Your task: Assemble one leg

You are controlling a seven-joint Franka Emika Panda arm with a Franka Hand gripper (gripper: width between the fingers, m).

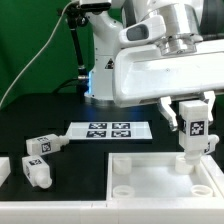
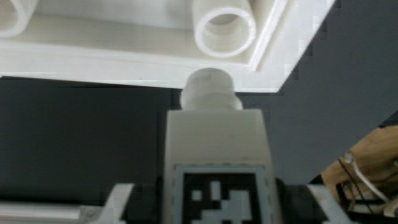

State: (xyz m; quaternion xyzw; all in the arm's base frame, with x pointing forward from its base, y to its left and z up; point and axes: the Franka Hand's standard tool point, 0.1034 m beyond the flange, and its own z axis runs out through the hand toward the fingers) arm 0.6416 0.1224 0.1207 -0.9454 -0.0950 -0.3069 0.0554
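The small, chunky white plastic leg (image 1: pixel 187 150) is gripped upright by its tagged upper part in the closed hand (image 1: pixel 193 118), over the large white square tabletop (image 1: pixel 150 185) on the dark bench (image 1: pixel 40 110). Its tip, seemingly short of the round corner hole (image 2: pixel 228 30), should be centred before being lowered.

open: table strip (image 1: pixel 90 147) between marker board (image 1: pixel 105 130), tabletop (image 1: pixel 150 158) | obstacle: three loose legs (image 1: pixel 40 146)
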